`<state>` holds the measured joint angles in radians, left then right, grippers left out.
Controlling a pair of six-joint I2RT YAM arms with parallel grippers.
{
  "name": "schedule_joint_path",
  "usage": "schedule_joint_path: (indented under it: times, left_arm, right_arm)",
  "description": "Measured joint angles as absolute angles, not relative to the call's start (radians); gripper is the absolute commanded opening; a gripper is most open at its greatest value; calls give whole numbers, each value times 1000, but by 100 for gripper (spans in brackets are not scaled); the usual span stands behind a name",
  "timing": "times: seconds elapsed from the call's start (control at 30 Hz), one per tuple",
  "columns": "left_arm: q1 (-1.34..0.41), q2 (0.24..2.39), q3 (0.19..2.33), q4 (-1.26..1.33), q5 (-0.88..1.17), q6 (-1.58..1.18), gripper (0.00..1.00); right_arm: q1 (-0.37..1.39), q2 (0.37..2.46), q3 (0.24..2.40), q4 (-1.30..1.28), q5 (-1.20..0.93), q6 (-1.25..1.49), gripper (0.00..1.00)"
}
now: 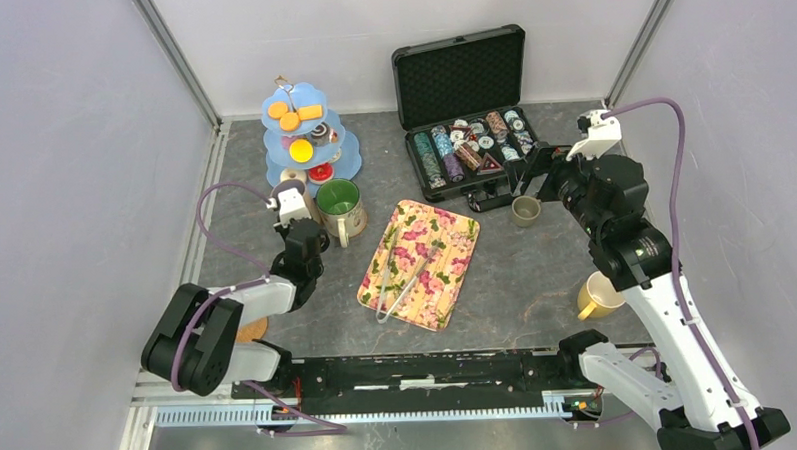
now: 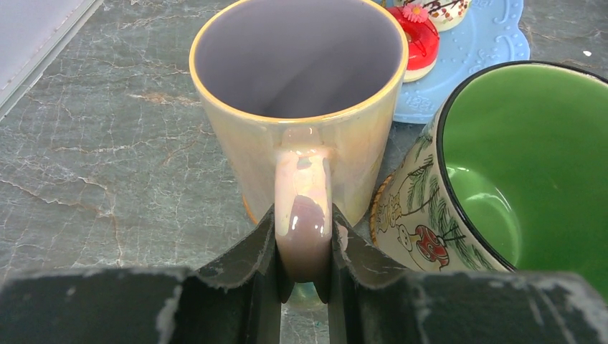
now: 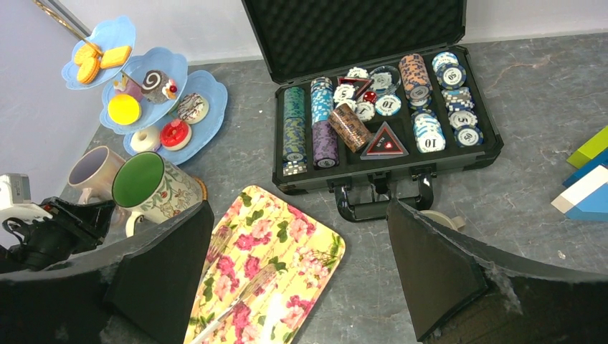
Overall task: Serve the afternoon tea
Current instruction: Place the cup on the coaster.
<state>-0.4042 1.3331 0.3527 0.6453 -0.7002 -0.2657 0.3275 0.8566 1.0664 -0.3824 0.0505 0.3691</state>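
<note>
Lilac mug (image 2: 297, 122) stands upright on the worktop (image 2: 107, 143), its handle clenched in the left hand (image 2: 302, 240). Green-lined mug (image 2: 502, 165) crowds just beside; tiered stand (image 2: 473, 57) behind. Right hand (image 3: 299, 215) gapes wide, empty, near the chip case (image 3: 351, 36).

Grey marbled tabletop (image 1: 537, 280) — pale walls (image 1: 72, 146)

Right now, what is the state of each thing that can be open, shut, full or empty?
lilac mug, upright, empty.
green mug, upright, empty.
left gripper, shut on the lilac mug's handle.
right gripper, open, empty.
case, open, chips inside.
stand, loaded with cakes.
tray, holds only tongs.
</note>
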Motion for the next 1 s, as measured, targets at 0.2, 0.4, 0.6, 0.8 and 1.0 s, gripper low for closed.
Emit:
schedule_joint_path:
  times: [0.2,0.4,0.6,0.8,1.0]
  left_arm:
    - [-404,1334,354,642,-704,-294,24]
    - [-404,1300,354,595,-706,-325,34]
    - [-404,1241,355,582,-721,-326,45]
    - [-405,1213,368,563,-730,-326,57]
    - [-405,1107,396,414,-731,-369,97]
  right_arm:
    - [327,854,1066,-383,56,369,98]
    - [327,851,1065,-382,58,369,98]
    - [327,848,1060,-380,58,369,98]
    - [327,843,1049,-376,57,369,98]
    - [327,834,1049,-376,58,369,98]
